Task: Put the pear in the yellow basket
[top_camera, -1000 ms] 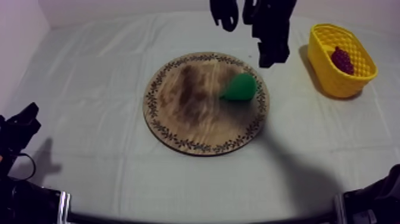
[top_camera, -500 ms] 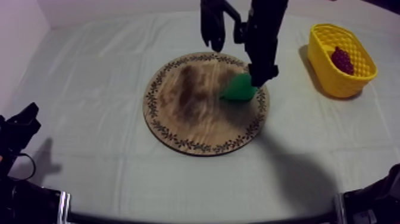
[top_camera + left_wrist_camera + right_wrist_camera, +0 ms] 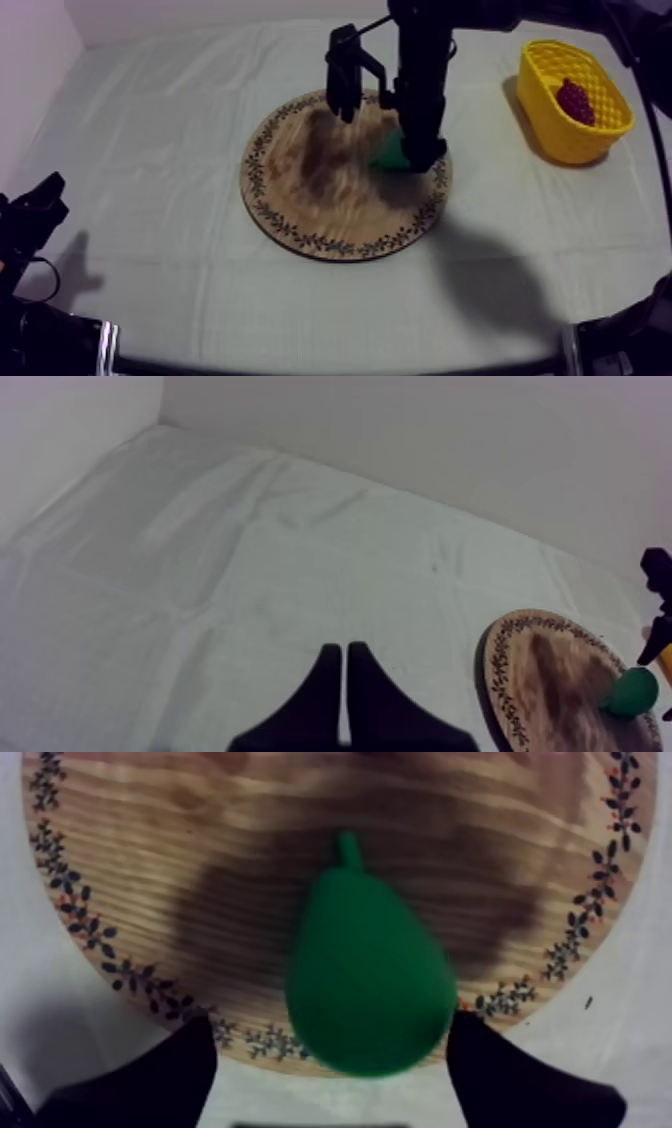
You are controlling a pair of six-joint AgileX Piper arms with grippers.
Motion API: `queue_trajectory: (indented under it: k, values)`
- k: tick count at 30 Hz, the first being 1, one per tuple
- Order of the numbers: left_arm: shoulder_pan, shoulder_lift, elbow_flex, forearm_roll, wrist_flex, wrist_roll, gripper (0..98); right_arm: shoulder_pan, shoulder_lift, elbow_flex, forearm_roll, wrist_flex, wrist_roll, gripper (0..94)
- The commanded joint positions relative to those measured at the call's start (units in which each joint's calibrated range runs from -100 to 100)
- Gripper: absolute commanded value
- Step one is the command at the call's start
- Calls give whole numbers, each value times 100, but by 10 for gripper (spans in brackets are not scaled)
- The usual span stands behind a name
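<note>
A green pear (image 3: 387, 155) lies on its side at the right part of the round wooden board (image 3: 300, 175). My right arm comes in from the upper right, and its gripper (image 3: 420, 155) hangs right over the pear and hides most of it. In the right wrist view the pear (image 3: 365, 972) lies near the board's patterned rim (image 3: 80, 912), between the two spread fingers of the open right gripper (image 3: 330, 1024), stem pointing away. My left gripper (image 3: 40, 205) rests at the table's near left, fingers (image 3: 345, 676) together with nothing held.
The yellow basket (image 3: 545, 95) stands at the far right with a bunch of grapes (image 3: 574, 100) inside. From the left wrist, the board (image 3: 545, 676) and pear (image 3: 632, 691) lie off to one side, with bare cloth ahead.
My right arm has come almost straight down over the board, and its gripper now straddles the pear. The pear and the left arm have stayed put.
</note>
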Motion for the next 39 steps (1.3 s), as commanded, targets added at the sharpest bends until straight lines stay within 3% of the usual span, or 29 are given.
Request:
queue_trajectory:
  k: [1,8,15,19,29,39]
  values:
    - [1,0,0,-2,-1,-1,1,2,190,-51,16,5,-22,641]
    - [1,0,0,-2,-1,-1,1,1,701,-328,86,-138,-93,612]
    - [1,0,0,-2,-1,-1,1,15,880,-484,125,-272,-189,439]
    - [1,0,0,-2,-1,-1,1,49,794,-517,165,-276,-252,385]
    - [1,0,0,-2,-1,-1,1,405,-475,-785,487,-396,-635,381]
    - [1,0,0,-2,-1,-1,1,1277,-1985,-523,817,-927,-1515,391]
